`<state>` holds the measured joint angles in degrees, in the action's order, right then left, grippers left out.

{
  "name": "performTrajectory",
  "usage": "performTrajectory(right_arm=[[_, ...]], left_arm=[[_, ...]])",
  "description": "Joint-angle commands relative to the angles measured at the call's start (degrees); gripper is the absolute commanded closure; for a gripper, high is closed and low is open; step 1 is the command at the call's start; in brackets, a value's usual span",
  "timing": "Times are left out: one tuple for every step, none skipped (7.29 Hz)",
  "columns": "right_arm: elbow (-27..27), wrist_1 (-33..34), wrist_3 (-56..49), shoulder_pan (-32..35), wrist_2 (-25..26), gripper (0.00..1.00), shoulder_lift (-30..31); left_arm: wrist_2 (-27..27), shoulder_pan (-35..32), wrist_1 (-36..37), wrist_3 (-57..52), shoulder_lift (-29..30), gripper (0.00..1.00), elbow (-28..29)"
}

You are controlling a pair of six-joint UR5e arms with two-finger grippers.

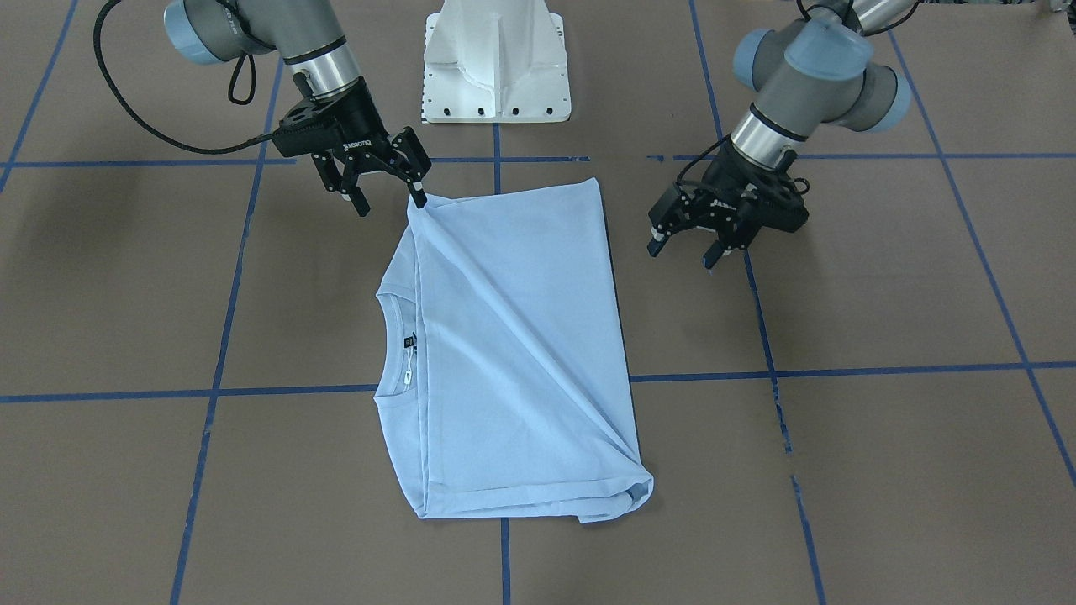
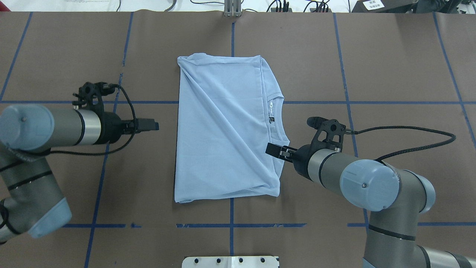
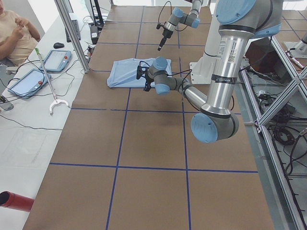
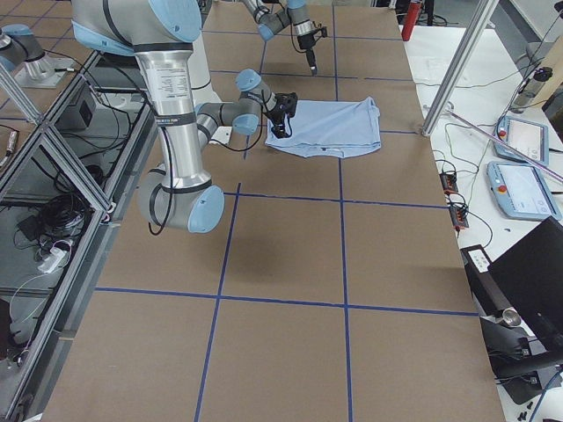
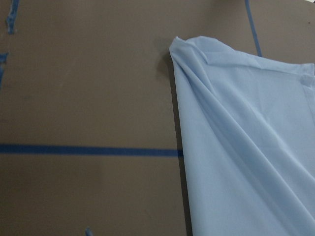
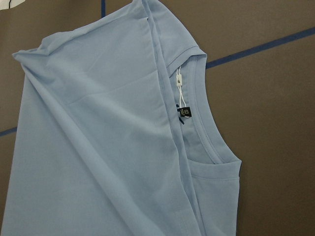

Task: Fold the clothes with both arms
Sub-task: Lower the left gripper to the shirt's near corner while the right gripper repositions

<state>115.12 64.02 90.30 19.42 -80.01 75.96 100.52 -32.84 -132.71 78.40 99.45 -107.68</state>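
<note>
- My right gripper [image 1: 389, 202] stood spread open, gripping nothing, with one fingertip at the T-shirt's [image 1: 521, 336] near corner.
- My left gripper [image 1: 681, 254] hung open too, just beside the opposite edge and not touching it.
- Between them the shirt lay flat, one layer folded across to the collar [image 1: 393, 353] and creased diagonally.
- I judged the first fold done, with smoothing and further folds left.

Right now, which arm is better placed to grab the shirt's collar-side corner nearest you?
Likely right: the right gripper, fingers open, sits at that T-shirt corner, above the cloth. The left gripper is open, off the opposite edge.
</note>
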Motion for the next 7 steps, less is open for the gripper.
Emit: performTrajectory(right_arm=[[-0.2,0.0,1.5,0.4,0.1,0.0,0.0],[-0.5,0.0,1.6,0.4,0.1,0.0,0.0],[-0.7,0.0,1.9,0.4,0.3,0.0,0.0],[-0.9,0.0,2.0,0.4,0.7,0.0,0.0],[-0.9,0.0,2.0,0.4,0.7,0.0,0.0],[-0.9,0.0,2.0,0.4,0.7,0.0,0.0],[-0.9,0.0,2.0,0.4,0.7,0.0,0.0]], left_arm=[[-8.8,11.1,8.1,9.6,-3.2,0.0,-6.6],[-12.0,15.0,12.9,13.1,-0.9,0.0,-6.3],[-13.8,18.7,16.7,15.3,1.8,0.03,-5.2],[-13.9,20.3,21.5,17.4,6.7,0.19,-3.3],[-13.9,20.3,22.9,17.4,8.4,0.26,-1.9],[-13.9,20.3,22.9,17.1,8.4,0.35,-1.8],[-13.9,20.2,23.0,16.9,8.3,0.39,-1.8]])
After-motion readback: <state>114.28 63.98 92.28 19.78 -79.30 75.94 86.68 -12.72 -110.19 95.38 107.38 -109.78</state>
